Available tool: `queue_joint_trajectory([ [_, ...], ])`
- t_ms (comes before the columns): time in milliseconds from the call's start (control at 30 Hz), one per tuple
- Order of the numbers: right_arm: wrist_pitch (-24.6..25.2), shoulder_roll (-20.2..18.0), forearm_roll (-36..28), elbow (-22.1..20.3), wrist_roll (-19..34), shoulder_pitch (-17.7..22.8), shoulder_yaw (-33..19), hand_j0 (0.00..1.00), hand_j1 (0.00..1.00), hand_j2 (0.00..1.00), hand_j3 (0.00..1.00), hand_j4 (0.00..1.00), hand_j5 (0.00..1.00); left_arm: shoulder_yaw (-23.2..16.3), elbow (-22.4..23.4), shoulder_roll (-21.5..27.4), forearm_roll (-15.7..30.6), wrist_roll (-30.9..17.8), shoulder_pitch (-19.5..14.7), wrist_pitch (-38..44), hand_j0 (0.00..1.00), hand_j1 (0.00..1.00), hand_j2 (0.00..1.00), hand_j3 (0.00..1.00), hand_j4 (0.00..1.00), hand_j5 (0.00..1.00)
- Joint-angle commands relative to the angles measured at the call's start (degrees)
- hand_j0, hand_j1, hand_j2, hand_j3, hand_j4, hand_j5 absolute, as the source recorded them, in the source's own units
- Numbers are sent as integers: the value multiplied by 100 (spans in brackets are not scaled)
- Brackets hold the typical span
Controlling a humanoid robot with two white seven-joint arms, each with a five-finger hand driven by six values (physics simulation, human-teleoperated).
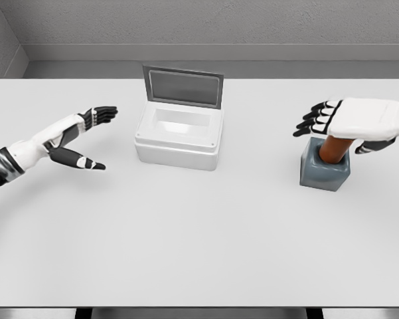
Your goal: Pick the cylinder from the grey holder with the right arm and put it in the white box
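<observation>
This is a bare simulated test room, not a home: a plain white tabletop [199, 252] stands against grey textured walls [212, 23], with flat rendered surfaces and no furniture.

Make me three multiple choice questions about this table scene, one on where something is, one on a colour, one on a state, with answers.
1. Where is the cylinder?
A. in the grey holder
B. in the white box
C. flat on the table

2. What colour is the cylinder?
A. green
B. reddish brown
C. blue

3. The box lid is:
A. shut
B. missing
C. raised open

Answers: 1 A, it stands in the holder below the right hand. 2 B, its visible shaft is reddish brown. 3 C, the lid stands up behind the box.
</observation>
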Motion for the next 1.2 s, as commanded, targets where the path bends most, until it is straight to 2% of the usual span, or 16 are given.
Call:
queue_joint_trajectory([
  [0, 14, 10, -14, 131, -2, 0, 49, 100, 100, 100, 100, 100, 100, 5, -1, 1, 159, -59, 0, 7, 100, 100, 100, 100, 100, 100],
  [100, 14, 10, -5, 394, -2, 9, 49, 100, 100, 100, 100, 100, 100, 5, -9, 1, 132, -182, 0, 7, 100, 100, 100, 100, 100, 100],
  [167, 14, 71, 74, 456, -2, 0, 49, 100, 100, 100, 100, 100, 100, -4, -27, 10, 132, -597, 9, 7, 100, 100, 100, 100, 100, 100],
  [600, 14, 168, 109, 500, -2, 9, 119, 100, 100, 100, 100, 100, 100, 5, 8, -34, 150, -597, 35, 7, 100, 100, 100, 100, 100, 100],
  [667, 14, 168, 118, 500, -2, 9, 119, 97, 97, 97, 97, 97, 97, 5, 8, -34, 141, -597, 35, 7, 100, 100, 100, 100, 100, 100],
  [800, 14, 168, 153, 500, -2, 18, 119, 78, 78, 78, 78, 78, 78, -4, -1, -34, 141, -597, 35, 7, 100, 100, 100, 100, 100, 100],
  [833, 14, 177, 153, 508, -2, 18, 119, 69, 69, 69, 69, 69, 69, 5, -1, -34, 141, -597, 35, 7, 100, 100, 100, 100, 100, 100],
  [900, 14, 177, 153, 517, -2, 18, 119, 61, 61, 61, 61, 61, 61, 5, -1, -34, 141, -597, 35, 7, 100, 100, 100, 100, 100, 100],
  [1000, 14, 177, 153, 517, -2, 18, 119, 40, 40, 40, 40, 40, 40, 5, -9, -34, 141, -597, 35, 7, 100, 100, 100, 100, 100, 100],
  [1133, 14, 177, 144, 517, -2, 18, 119, 25, 25, 25, 25, 25, 25, -4, -9, -34, 141, -597, 35, 7, 100, 100, 100, 100, 100, 100],
  [1167, 14, 177, 144, 517, -2, 18, 119, 25, 25, 25, 25, 25, 25, 5, -9, -43, 132, -597, 26, 7, 100, 100, 100, 100, 100, 100],
])
